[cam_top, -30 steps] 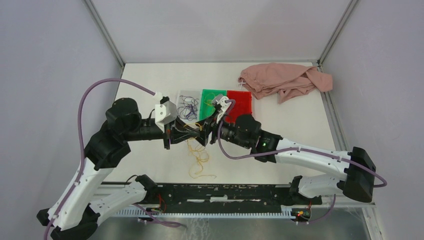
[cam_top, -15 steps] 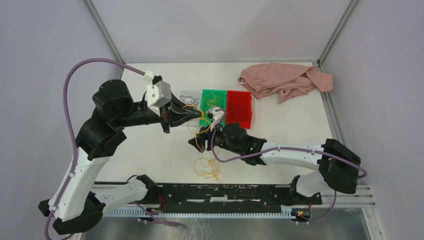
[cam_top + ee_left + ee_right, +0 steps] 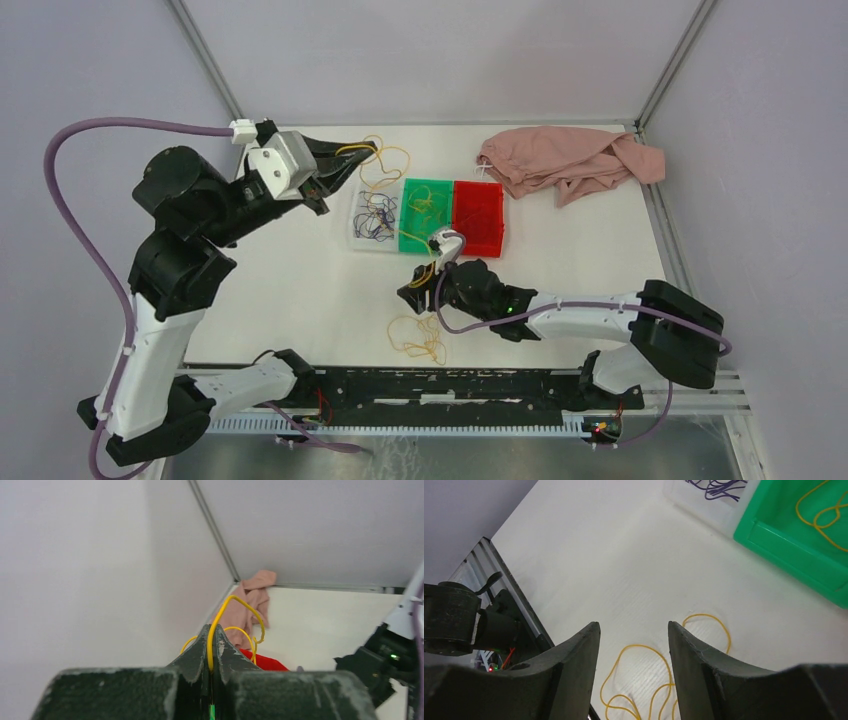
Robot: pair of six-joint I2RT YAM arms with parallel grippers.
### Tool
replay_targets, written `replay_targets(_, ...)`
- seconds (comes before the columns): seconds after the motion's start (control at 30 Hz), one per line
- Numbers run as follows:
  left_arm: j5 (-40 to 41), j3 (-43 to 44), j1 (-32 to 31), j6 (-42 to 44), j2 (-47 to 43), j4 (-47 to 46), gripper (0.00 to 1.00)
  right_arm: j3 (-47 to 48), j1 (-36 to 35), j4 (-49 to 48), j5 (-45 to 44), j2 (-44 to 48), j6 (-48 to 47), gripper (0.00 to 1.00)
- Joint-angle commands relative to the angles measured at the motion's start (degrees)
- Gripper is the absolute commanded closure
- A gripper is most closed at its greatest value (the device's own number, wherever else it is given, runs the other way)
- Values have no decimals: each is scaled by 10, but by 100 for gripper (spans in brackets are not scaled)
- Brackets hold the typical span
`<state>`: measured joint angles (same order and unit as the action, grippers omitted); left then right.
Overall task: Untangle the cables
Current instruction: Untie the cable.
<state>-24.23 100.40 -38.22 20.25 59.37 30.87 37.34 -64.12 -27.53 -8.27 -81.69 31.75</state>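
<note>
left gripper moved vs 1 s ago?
Yes. The left gripper went from just in front of the green tray to beyond its far-left corner, shut on a yellow cable.

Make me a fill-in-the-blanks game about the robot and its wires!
1. The left claw is shut on a ____ cable.
2. The right claw is ____, with nothing between its fingers.
3. The green tray sits between the clear tray and the ____ one.
4. The crumpled cloth in the far right corner is ____.

Missing words: yellow, open, red, pink.
</note>
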Motion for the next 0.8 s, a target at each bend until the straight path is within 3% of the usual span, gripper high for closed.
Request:
replay_targets(0.0,80,-14,3,62,4,-55,97,3,2,13,-74,41,3,41)
replay_targets(0.07,73,-45,3,58,0,-59,97,10,10,50,-101,60,-1,41)
replay_targets(0.27,94,-135,4,39,-3,-149,97,92,25,301,-283,95,-2,39)
replay_targets(0.5,86,-176,3,34,41,-229,97,72,49,344,-333,163,-5,36)
replay_targets(0.77,132,-209,3,75,96,-272,97,49,88,381,-340,213,8,35)
